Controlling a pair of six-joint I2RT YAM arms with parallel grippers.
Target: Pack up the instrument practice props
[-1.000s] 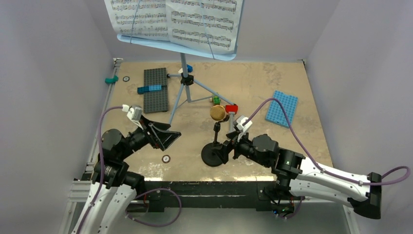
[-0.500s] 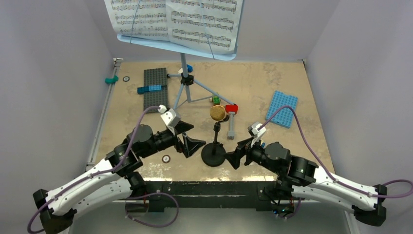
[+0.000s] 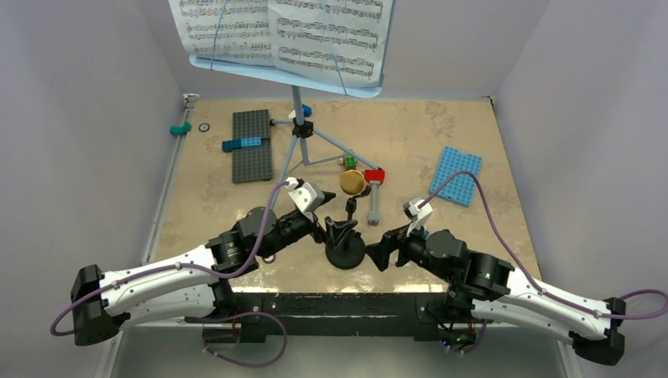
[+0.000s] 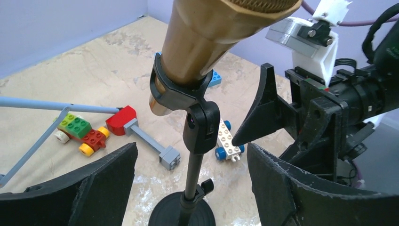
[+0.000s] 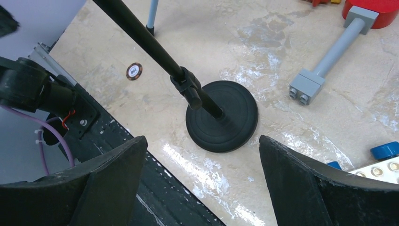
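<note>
Our left gripper (image 4: 192, 149) has its jaws spread wide, flanking the black mic stand (image 4: 194, 129) pole without touching it. Our right gripper (image 5: 202, 141) gapes at the round base. The gold microphone (image 4: 207, 37) is clipped on top, and the music stand (image 3: 298, 130) carries sheet music (image 3: 283, 31) behind.

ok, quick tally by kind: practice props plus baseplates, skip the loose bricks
Music stand: 1
Sheet-music pages: 2 showing
Toy microphone: 1
Mic stand: 1
Baseplates: 2 (grey baseplate, blue baseplate)
Total: 7
</note>
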